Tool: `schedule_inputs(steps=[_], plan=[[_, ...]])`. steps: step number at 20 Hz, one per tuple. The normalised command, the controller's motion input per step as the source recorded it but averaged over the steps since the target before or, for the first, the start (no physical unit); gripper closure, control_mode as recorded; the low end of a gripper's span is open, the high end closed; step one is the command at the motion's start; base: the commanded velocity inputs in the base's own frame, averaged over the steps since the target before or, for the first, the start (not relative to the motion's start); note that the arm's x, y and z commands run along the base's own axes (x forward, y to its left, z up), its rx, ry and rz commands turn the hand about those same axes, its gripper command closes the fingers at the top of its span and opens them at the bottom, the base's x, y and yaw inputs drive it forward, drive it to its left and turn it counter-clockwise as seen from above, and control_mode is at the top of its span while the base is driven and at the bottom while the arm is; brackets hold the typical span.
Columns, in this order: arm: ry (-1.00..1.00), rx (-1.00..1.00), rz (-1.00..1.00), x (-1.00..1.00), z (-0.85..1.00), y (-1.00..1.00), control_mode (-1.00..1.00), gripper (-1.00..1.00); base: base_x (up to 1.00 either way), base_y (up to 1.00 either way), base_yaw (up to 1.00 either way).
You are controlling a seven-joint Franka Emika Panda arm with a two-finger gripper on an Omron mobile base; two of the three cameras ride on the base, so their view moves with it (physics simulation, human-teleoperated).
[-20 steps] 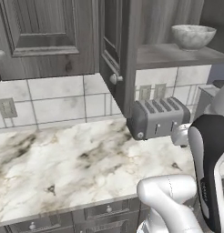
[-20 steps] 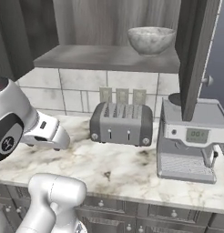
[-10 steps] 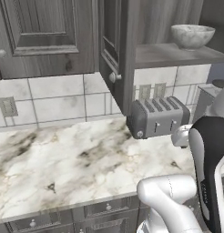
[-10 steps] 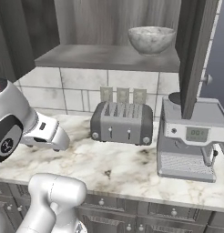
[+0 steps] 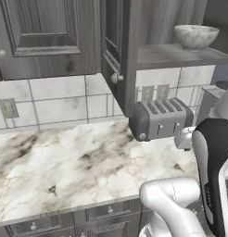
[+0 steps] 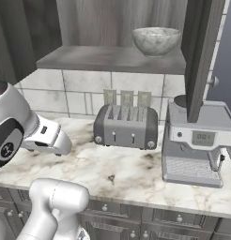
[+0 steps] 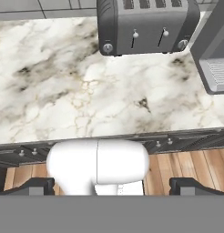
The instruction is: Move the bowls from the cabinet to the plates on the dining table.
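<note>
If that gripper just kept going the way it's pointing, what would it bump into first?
Judging by the hand view, probably the white marble counter with brown-grey veins, in front of the grey four-slot toaster. The dark fingertips sit wide apart; exact depth is unclear.

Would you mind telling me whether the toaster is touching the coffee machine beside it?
Apart. The right base view shows a strip of tiled wall and countertop between the toaster and the coffee machine.

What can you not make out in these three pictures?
- Bowl: its inside, hidden by its own rim in both base views.
- Coffee machine: cut by the hand view's right edge; arm covers it in the left base view.
- Cabinet: its top is cut off by the frame edge.
</note>
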Motion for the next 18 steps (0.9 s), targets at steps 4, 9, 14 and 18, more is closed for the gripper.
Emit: schedule_inputs(steps=[4, 9, 14, 18], plan=[[-0.01, 0.00, 0.00, -0.02, 0.00, -0.04, -1.00, -1.00, 0.00, 0.00, 0.00], [-0.01, 0.00, 0.00, -0.09, 0.17, -0.12, -1.00, -1.00, 0.00, 0.00, 0.00], [0.00, -0.03, 0.00, -0.12, 0.42, -0.20, -1.00, -1.00, 0.00, 0.00, 0.00], [-0.03, -0.02, 0.00, -0.28, 0.48, -0.06, -1.00, -1.00, 0.00, 0.00, 0.00]])
